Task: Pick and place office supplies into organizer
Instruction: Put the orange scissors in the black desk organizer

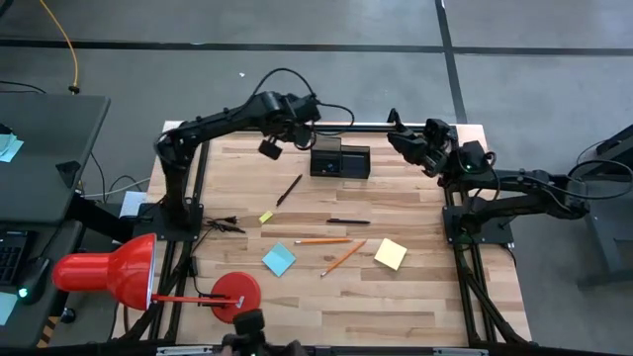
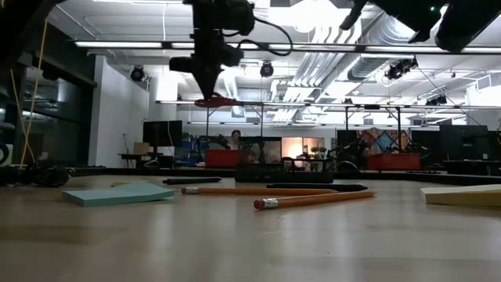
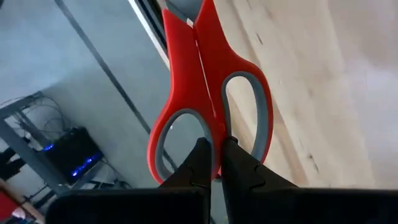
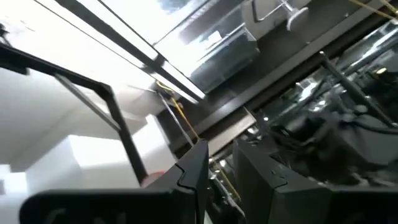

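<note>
No words, labels, brand names, numbers or signs could be read in any of the pictures. The things far back in the room were too small and blurry to show any letters.
</note>
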Robot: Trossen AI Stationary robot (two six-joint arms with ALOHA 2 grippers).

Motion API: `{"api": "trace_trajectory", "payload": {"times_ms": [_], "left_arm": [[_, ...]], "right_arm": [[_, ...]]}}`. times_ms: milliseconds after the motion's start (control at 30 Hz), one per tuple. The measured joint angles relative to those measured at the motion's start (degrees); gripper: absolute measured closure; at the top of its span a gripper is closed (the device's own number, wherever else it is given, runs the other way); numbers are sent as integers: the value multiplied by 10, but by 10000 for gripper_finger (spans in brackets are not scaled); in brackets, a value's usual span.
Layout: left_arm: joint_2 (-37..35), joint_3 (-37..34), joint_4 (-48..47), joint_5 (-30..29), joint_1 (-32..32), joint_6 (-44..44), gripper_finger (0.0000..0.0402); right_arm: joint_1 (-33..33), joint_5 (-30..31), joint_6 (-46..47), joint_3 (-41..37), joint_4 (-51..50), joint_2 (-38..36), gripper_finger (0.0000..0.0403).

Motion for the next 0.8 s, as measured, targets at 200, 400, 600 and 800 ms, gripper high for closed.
{"api": "trace_trajectory", "payload": {"times_ms": [200,400,600,800], "left_arm": [[39,30,-8,-129,-4,62,400],[51,31,-27,-137,-14,52,400],[49,31,-33,-126,-13,42,400],[49,31,-35,-85,-13,18,400]], "right_arm": [[0,6,24,0,18,-17,336],[-5,5,47,0,-20,-38,336],[-43,-59,53,0,-246,-69,336],[-128,-114,20,0,-392,-126,336]]}}
